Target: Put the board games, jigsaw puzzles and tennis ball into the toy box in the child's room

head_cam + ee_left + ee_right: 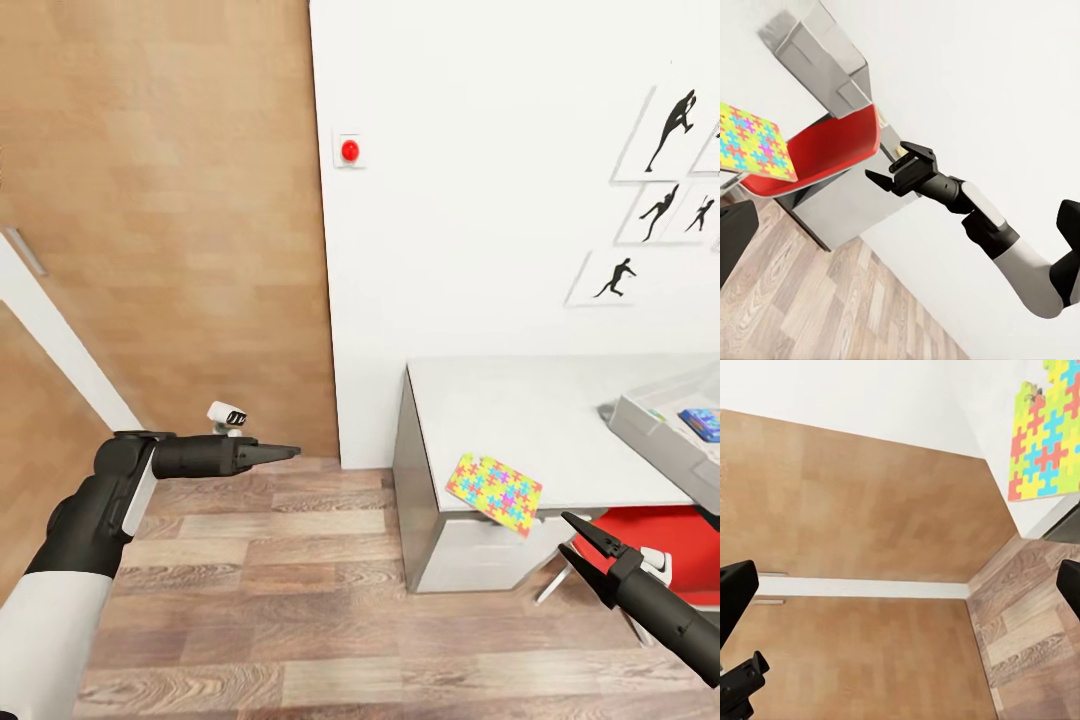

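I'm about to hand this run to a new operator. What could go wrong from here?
The jigsaw puzzle lies over the table's front edge, partly overhanging; a nudge from the open right gripper just below it could tip it to the floor. The red chair sits tucked beside that arm, so a reach toward the toy box might clip it.

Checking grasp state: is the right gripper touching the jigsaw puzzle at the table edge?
Apart. In the head view the right gripper sits open with the grey drawer front visible between its fingertips and the jigsaw puzzle, which overhangs the table edge.
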`<state>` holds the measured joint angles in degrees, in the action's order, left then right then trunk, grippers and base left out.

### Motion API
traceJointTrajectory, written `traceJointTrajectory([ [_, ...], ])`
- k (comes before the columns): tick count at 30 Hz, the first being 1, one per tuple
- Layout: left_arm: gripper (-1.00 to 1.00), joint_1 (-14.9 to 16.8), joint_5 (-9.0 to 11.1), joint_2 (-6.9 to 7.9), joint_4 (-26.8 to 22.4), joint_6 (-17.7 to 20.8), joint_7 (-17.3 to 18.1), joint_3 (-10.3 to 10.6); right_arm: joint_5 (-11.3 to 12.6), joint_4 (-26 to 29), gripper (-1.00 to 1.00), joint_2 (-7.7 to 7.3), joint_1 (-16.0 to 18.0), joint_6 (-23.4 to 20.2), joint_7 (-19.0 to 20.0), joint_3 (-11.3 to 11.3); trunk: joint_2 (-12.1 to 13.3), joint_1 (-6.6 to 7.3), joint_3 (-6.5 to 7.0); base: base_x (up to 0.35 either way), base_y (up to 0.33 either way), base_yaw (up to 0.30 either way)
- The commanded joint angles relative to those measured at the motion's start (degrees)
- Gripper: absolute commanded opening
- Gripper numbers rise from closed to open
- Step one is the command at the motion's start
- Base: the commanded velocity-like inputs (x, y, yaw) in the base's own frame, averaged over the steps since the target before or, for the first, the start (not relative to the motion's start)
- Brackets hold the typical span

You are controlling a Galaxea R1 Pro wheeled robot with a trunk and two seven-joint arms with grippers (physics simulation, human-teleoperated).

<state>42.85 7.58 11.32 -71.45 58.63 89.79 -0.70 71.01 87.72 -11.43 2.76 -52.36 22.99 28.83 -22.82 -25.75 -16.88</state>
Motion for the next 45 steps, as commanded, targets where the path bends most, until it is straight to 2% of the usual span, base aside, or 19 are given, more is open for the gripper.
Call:
traceJointTrajectory([
  [1, 1.00, 0.0, 0.0, 0.02, 0.0, 0.6, 0.2, 0.0, -0.3, 0.0, 1.00, 0.01, 0.1, -0.3, 0.3, 0.1, -0.1, -0.03, 0.00, 0.000, 0.000, 0.000],
  [45, 1.00, 0.0, 0.0, -0.08, 0.0, 0.6, 0.1, 0.1, -0.3, 0.1, 1.00, 0.09, 0.1, -0.2, 0.3, -0.8, -0.1, -0.03, 4.18, 0.000, -0.006, 0.000],
])
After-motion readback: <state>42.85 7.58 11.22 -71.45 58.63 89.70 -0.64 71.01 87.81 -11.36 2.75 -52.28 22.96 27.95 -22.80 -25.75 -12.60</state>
